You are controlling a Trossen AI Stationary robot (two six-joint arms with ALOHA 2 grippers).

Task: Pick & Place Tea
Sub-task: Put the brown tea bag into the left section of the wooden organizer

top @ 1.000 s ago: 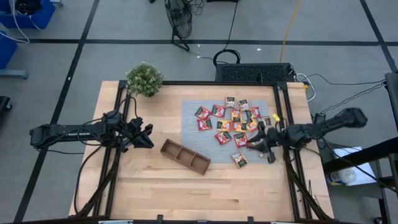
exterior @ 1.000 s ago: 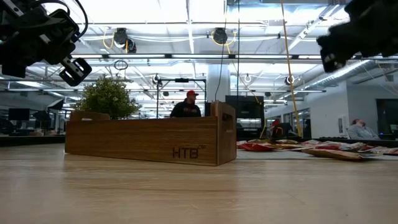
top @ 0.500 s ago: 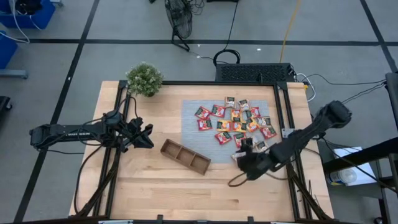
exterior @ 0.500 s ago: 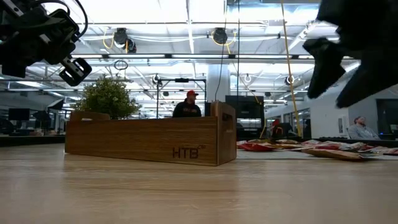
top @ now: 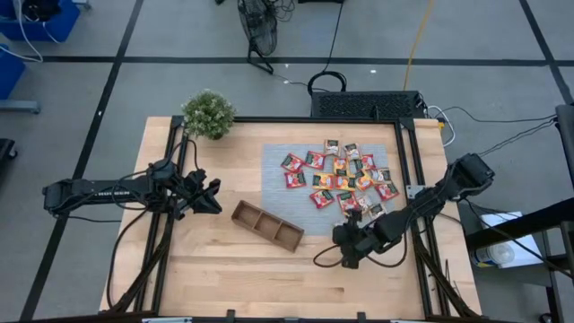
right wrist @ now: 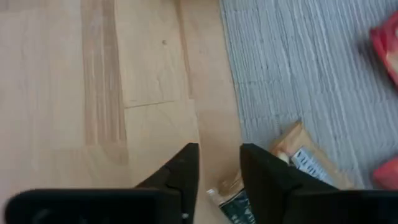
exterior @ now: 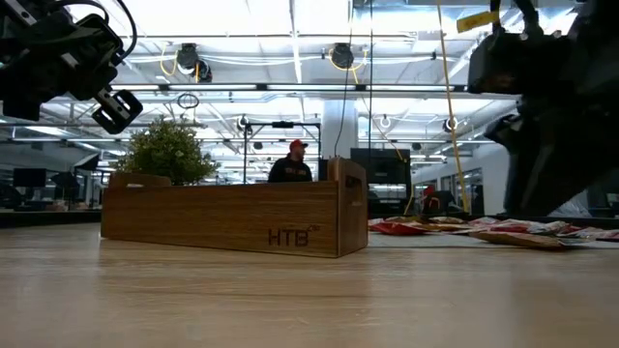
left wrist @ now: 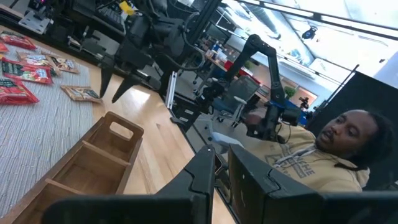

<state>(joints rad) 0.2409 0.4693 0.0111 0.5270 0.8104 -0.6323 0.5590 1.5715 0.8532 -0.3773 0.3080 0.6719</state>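
Note:
Several tea sachets (top: 339, 172), red, orange and dark green, lie scattered flat on a grey mat (top: 278, 157). My right gripper (top: 344, 253) hangs tilted down over the middle of the mat's near edge. It is open, with a modest gap and nothing between the fingers (right wrist: 181, 169). Under it lies a tan sachet (right wrist: 300, 159) with a dark green label (right wrist: 235, 203), untouched. The wooden tray (top: 267, 224) stands on the bare table, left of that gripper. My left gripper (top: 213, 196) waits level above the table's left side, slightly open and holding nothing.
A small potted plant (top: 208, 114) stands at the table's far left corner. Bare wood (top: 242, 269) stretches along the near edge in front of the tray. A person (left wrist: 339, 158) sits beyond the table's right side.
My right gripper has swung from above the mat's right part toward the table's near edge and leftward. It has sunk and tipped from level to pointing steeply down, now over the middle of the mat's near edge. The sachets and the tray lie as before.

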